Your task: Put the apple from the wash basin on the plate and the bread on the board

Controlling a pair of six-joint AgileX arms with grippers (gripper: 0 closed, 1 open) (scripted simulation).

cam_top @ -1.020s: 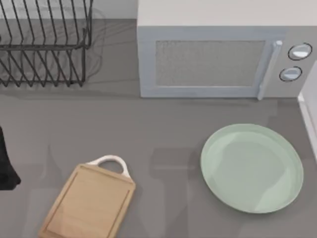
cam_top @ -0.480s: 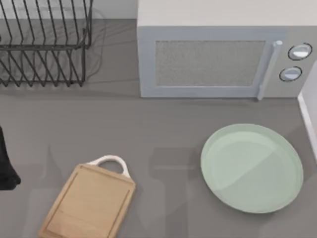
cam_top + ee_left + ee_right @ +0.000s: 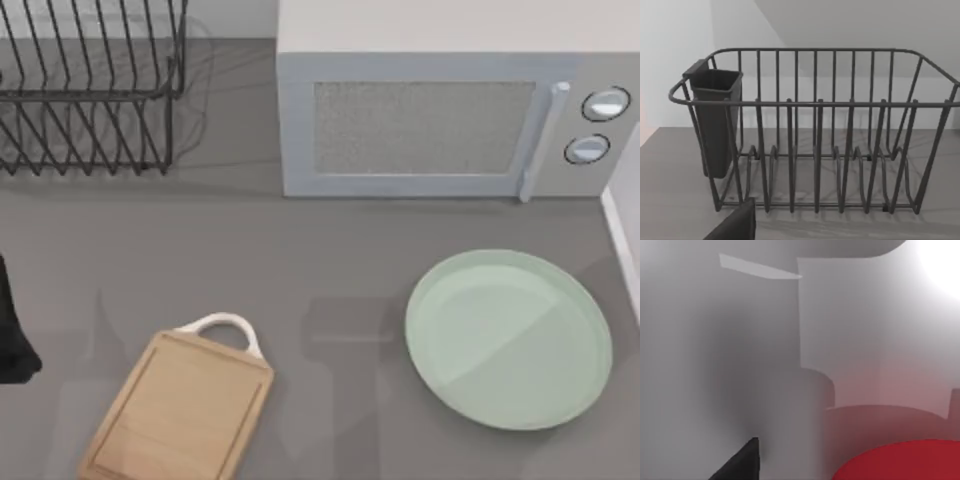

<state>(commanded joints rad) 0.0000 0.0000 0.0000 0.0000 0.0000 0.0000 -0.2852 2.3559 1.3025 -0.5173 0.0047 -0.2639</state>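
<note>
The red apple (image 3: pixel 895 461) lies close below my right wrist camera, inside the pale-walled wash basin (image 3: pixel 865 340). One dark fingertip (image 3: pixel 740 466) of my right gripper hangs beside the apple and is apart from it. The pale green plate (image 3: pixel 508 338) sits bare at the table's right. At the front left, the wooden board (image 3: pixel 180 410) with its white loop handle lies bare. My left arm (image 3: pixel 12 330) stays parked at the left edge, and one of its fingertips (image 3: pixel 737 224) points toward the dish rack. The bread is out of view.
A black wire dish rack (image 3: pixel 90 90) with a dark utensil cup (image 3: pixel 715 120) stands at the back left. A grey microwave (image 3: pixel 440 120) fills the back middle and right. The basin's white rim (image 3: pixel 625 235) runs along the right edge, beside the plate.
The shadow lying across the plate and the table near it has shifted toward the right. The plate, the board and the left arm have not moved.
</note>
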